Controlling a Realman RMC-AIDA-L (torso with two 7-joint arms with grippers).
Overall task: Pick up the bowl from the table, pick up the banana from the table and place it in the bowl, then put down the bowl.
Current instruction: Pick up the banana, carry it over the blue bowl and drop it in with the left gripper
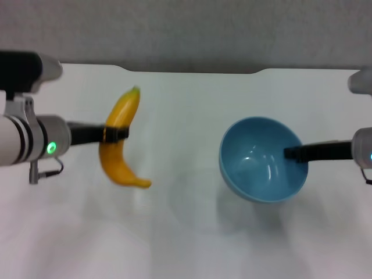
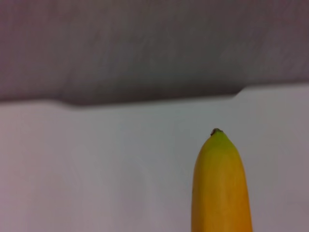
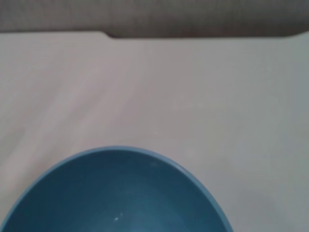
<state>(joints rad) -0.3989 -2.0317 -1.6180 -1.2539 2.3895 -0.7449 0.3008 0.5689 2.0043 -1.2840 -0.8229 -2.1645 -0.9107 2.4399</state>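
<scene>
Bowl [image 1: 263, 160] is gripped at its rim by right claw [image 1: 290, 153], banana [image 1: 120, 139] clamped mid-length by left claw [image 1: 116, 133], both above white surface [image 1: 186, 232].

left arm reaching in from the left side, white wrist with a green light on. left gripper [image 1: 116, 133] closed around the middle of the banana [image 1: 120, 139], holding it up above the table. right arm coming in from the right side. right gripper [image 1: 292, 153] clamped on the near rim of the bowl [image 1: 256, 168], one dark finger inside it.
</scene>
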